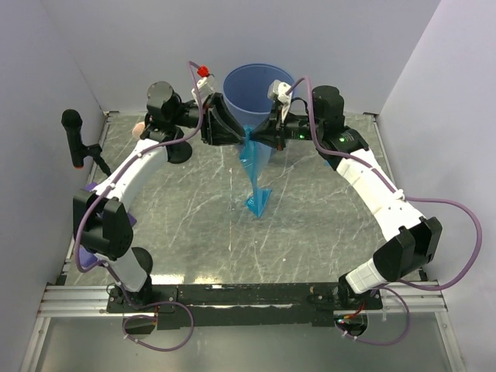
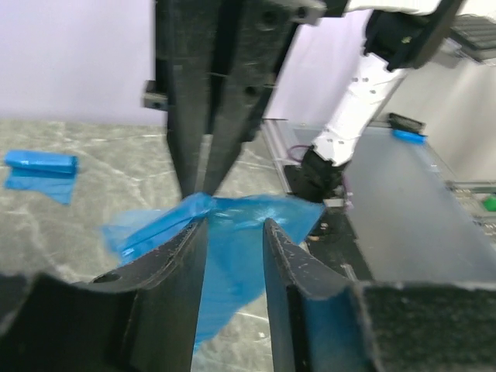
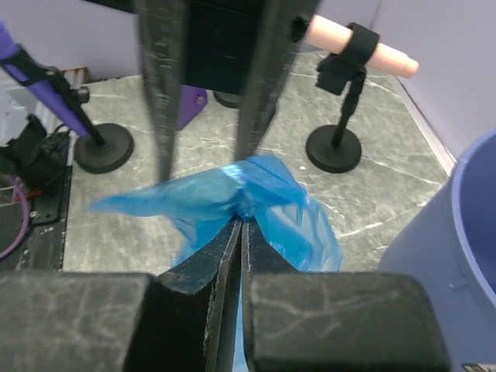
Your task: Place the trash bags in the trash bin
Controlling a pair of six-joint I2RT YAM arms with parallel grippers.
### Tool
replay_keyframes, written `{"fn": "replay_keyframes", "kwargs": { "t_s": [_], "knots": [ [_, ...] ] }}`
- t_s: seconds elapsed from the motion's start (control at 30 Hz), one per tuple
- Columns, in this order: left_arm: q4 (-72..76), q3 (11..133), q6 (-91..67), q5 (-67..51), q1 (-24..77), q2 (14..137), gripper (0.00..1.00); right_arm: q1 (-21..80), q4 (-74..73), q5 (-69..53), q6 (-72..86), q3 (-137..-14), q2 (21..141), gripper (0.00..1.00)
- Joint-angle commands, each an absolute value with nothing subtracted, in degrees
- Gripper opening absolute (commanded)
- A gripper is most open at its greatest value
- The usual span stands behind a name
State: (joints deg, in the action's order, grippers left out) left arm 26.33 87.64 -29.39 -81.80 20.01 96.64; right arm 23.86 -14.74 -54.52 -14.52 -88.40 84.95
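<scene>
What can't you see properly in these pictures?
Trash bin bottom: top view, its own near wall hides it.
Trash bin: right wrist view, right edge cuts it off.
Trash bag top: top view, left gripper and right gripper cover it.
Small blue packet: left wrist view, too blurry for details.

White arms, black joints, lilac cables

We see glossy white shells and black joint housings on the left arm [image 1: 143,167] and the right arm [image 1: 372,186]. Thin lilac cables [image 1: 453,203] loop from both. Our left gripper [image 2: 234,226] and right gripper [image 3: 241,226] carry matte black, scuffed fingers
</scene>
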Motion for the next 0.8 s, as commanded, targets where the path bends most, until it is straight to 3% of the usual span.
{"fn": "replay_keyframes", "kwargs": {
  "t_s": [0.0,0.13,0.37,0.47,0.57,0.67,0.77],
  "knots": [
    [46.4,86.3,-45.6,-85.8,20.7,98.1,0.4,24.3,-10.8,-52.7,-13.7,-88.6,84.4,0.09],
    [47.8,86.5,-46.5,-85.3,20.7,99.0,0.36,24.6,-10.5,-53.0,-13.0,-89.1,84.6,0.09],
    [48.1,86.9,-46.2,-83.2,20.8,99.4,0.1,24.7,-11.2,-53.0,-13.6,-88.2,84.1,0.09],
    [41.5,87.2,-40.5,-80.8,20.8,98.4,0.01,24.7,-11.6,-52.4,-13.7,-87.5,83.5,0.09],
    [27.2,88.1,-28.4,-77.2,20.9,96.5,0.04,24.6,-12.4,-51.4,-14.6,-86.8,82.7,0.08],
    [6.9,91.6,-9.2,-73.8,21.2,94.9,0.33,24.7,-13.6,-49.3,-16.4,-86.1,81.7,0.02],
    [-5.1,94.0,-3.3,-73.7,20.8,94.8,0.39,24.7,-15.2,-48.4,-19.8,-85.8,80.8,0.01]
  ]
}}
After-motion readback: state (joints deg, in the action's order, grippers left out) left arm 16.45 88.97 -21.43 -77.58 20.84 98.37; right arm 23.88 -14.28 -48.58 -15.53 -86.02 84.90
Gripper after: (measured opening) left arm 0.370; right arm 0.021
